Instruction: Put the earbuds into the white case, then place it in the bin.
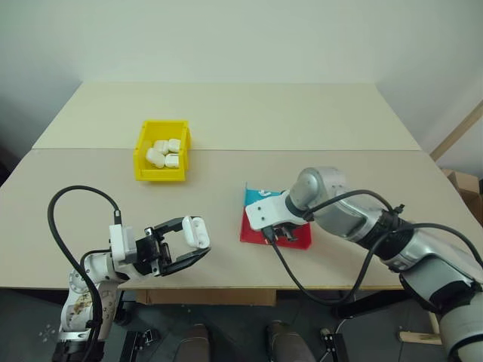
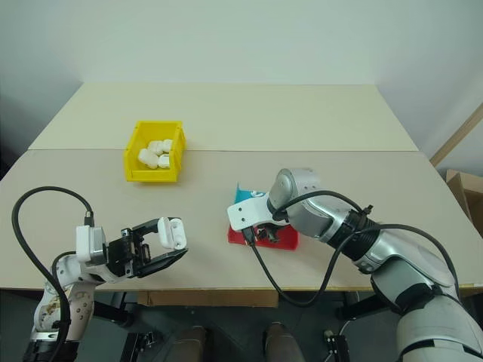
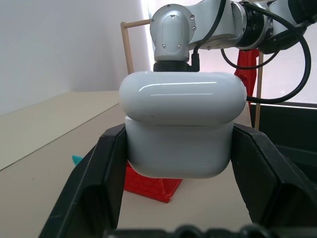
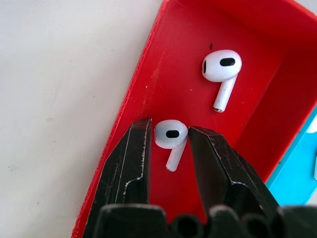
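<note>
Two earbuds (image 4: 221, 72) inside the red part of the tray (image 4: 163, 59), one (image 4: 171, 136) between the right tool's (image 4: 168, 136) fingers. One white case (image 3: 181, 129) clamped in the left tool (image 1: 185, 243), left of the tray. One yellow bin (image 1: 143, 154) beyond the tray, four white cases (image 1: 164, 153) inside.

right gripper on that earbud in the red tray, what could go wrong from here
The right gripper pinches the nearer earbud only by its rounded head, so it could squirt out on lifting. The second earbud lies close by and might get knocked. The white case in the left gripper looks open, so an earbud can go in.
</note>
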